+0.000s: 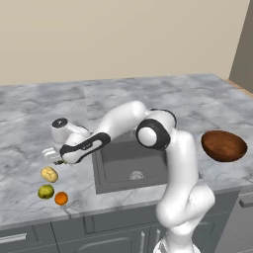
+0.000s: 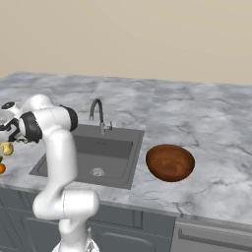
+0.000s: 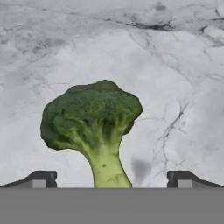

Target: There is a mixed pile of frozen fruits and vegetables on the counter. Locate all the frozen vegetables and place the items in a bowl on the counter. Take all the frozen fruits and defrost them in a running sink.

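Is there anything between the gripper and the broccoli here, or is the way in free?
Nothing visible stands between them. In the hand view the broccoli floret lies on the marbled counter, its stalk running down between the two spread fingers of the gripper, with bare stone on either side.

The tool (image 1: 58, 159) hides little of the broccoli floret (image 1: 61, 161) in the hand view

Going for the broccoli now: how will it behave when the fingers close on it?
The broccoli probably won't roll: its bushy crown is lumpy, not round. The narrow stalk sits between the open fingertips, so a pinch there seems likely to hold, though the heavier-looking crown might swing. Being small, it is probably light.
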